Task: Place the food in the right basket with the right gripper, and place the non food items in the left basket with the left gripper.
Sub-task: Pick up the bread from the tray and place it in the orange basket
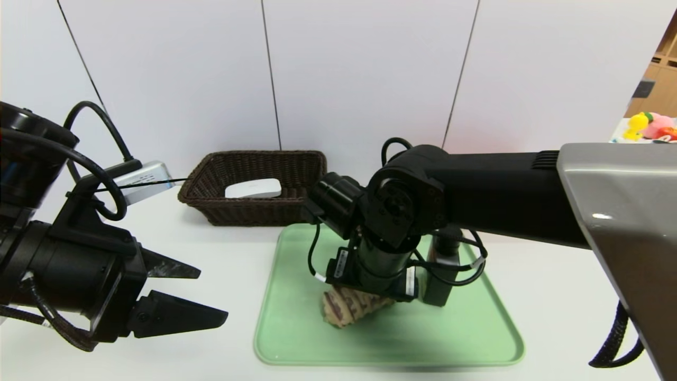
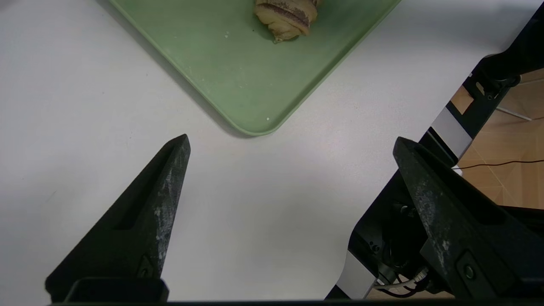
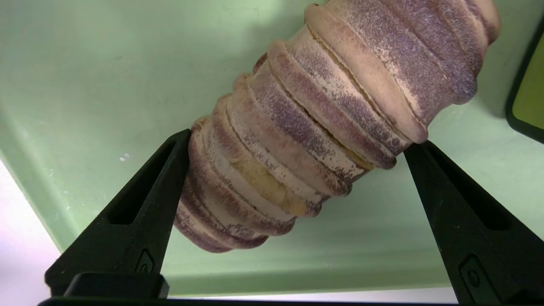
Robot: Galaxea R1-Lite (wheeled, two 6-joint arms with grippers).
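Right wrist view: right end effector (image 3: 297,140), spread wide, hovers over 1 striped bread roll (image 3: 314,127).

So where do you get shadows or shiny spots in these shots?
Head view: a bright glint on the grey panel. Left wrist view: soft shadow along the tray's edge. Right wrist view: shadow beside the bread, pale sheen on the tray.

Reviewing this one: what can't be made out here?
- Head view: the right gripper, behind its own wrist.
- Head view: part of the bread, under that wrist.
- Left wrist view: the bread's rest, cut by the edge.
- Right wrist view: the yellow-green item, cut by the edge.
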